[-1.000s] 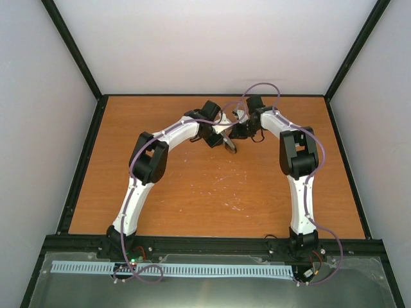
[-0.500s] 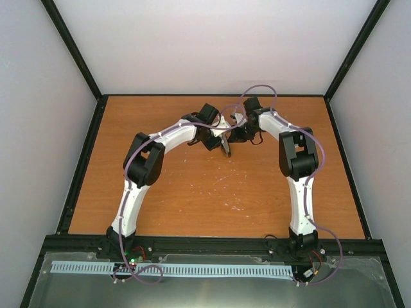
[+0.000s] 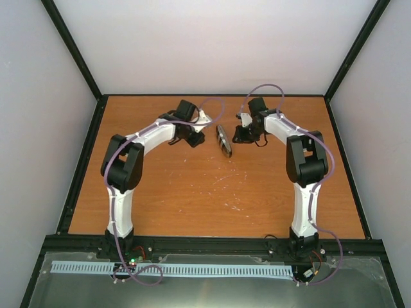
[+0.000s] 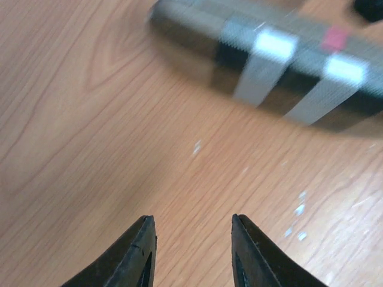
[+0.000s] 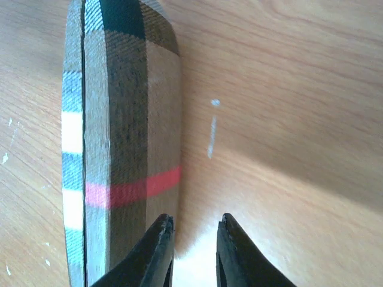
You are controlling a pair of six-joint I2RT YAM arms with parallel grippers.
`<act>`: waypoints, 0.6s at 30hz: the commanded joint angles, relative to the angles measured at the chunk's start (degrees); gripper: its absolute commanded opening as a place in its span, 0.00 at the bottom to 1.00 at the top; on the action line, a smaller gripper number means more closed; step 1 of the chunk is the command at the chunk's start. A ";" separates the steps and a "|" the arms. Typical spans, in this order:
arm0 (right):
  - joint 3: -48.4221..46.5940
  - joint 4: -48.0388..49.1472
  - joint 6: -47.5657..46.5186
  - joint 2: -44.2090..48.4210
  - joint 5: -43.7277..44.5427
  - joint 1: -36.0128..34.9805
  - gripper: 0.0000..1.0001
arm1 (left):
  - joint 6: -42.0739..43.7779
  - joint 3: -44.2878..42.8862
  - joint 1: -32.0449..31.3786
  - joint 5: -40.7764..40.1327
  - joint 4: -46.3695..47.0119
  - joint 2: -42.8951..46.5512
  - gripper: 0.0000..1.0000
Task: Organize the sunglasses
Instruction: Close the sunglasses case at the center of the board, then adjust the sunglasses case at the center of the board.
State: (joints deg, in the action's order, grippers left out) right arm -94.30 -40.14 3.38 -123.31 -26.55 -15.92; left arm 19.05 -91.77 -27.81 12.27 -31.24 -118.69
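The tan plaid case with a red stripe (image 3: 223, 140) lies closed on the wooden table, between the two grippers. It shows blurred at the top of the left wrist view (image 4: 281, 54) and on the left of the right wrist view (image 5: 119, 137). The sunglasses are not visible in any view. My left gripper (image 3: 200, 130) is open and empty, a short way left of the case (image 4: 191, 218). My right gripper (image 3: 239, 137) is open a little and empty, just right of the case (image 5: 195, 217), its left finger (image 5: 160, 251) close beside the case's edge.
The wooden table (image 3: 192, 192) is bounded by a black frame and white walls at the back and sides. Purple cables loop over both arms near the back middle.
My left gripper has pulled away to the left, off the case. The case now lies alone on the table. My right gripper has shifted slightly to the right.
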 commanded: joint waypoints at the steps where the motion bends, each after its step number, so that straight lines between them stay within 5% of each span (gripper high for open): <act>1: 4.96 2.02 1.63 6.71 3.03 1.88 0.24 | -0.57 3.41 5.13 1.34 1.36 4.83 0.37; 6: 7.35 3.29 3.37 8.43 1.86 1.89 0.25 | -1.50 6.83 10.61 3.68 1.34 8.22 0.38; 18: -5.04 -0.52 5.62 -1.12 1.92 -2.57 0.21 | -2.68 8.66 17.66 7.84 1.36 8.33 0.38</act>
State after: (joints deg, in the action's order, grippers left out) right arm -95.37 -38.59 8.62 -121.80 -25.19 -15.27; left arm 16.95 -83.53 -10.57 18.04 -30.89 -111.90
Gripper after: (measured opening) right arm 0.213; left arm 0.376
